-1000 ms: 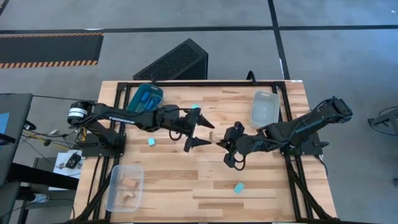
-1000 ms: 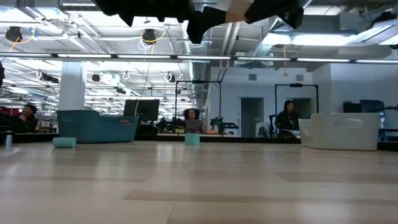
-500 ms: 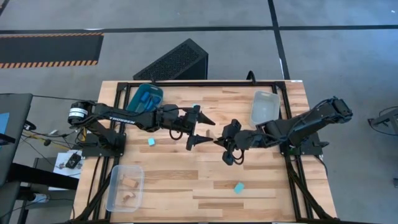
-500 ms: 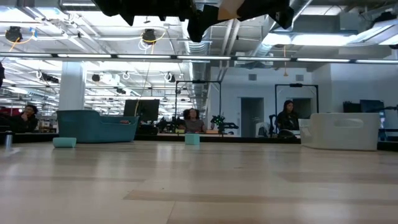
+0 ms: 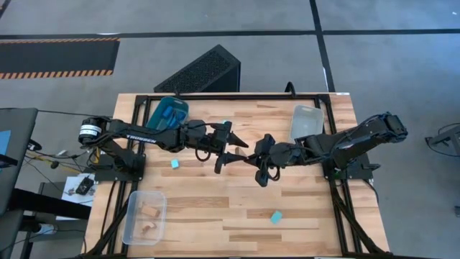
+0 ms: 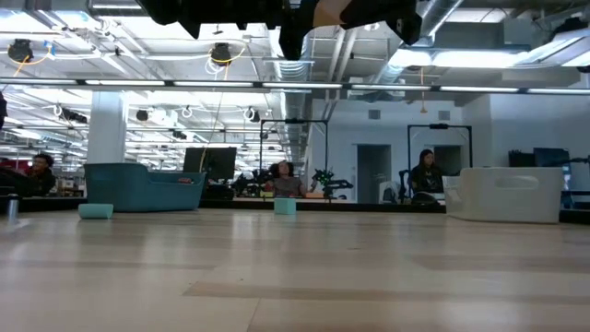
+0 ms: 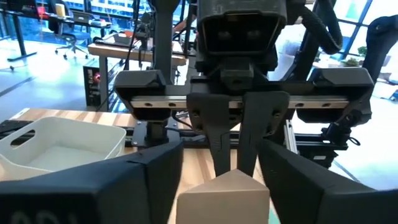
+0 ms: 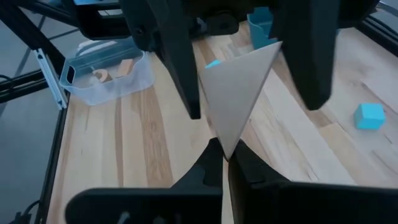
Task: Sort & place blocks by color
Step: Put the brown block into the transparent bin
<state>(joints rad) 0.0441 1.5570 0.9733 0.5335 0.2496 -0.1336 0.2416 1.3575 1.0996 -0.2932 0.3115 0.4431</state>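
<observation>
A tan wooden wedge [image 8: 235, 87] hangs in the air over the middle of the table, between both grippers. My right gripper [image 8: 227, 154] reaches in from the table's right and is shut on it. My left gripper [image 7: 221, 186] comes from the left, its two fingers against the wedge's wider end. In the low view both grippers show only at the top edge, with the wedge [image 6: 356, 11] between them. Three cyan blocks [image 5: 175, 164] [image 5: 226, 123] [image 5: 276, 216] lie flat on the table. My left gripper has the wedge's wide end [image 7: 186, 199] between its two fingers [image 8: 186, 74], coming level from the table's left. The wedge spans the whole gap between them and is lifted clear. My right gripper pinches the wedge's pointed corner [image 8: 225, 140] between its two fingertips, coming slanted downward from the table's right. The wedge stands out in front of the fingers, clear of the table.
A teal bin [image 5: 169, 112] with blue blocks stands at the far left. A clear bin [image 5: 144, 216] with tan blocks sits near left, and a clear bin [image 5: 305, 124] at the far right. People sit in the room beyond the table.
My right gripper has carried the wedge toward the table's left, in between my left gripper's fingers. My left gripper's fingers have drawn closer together around it. The blocks on the table have stayed put.
</observation>
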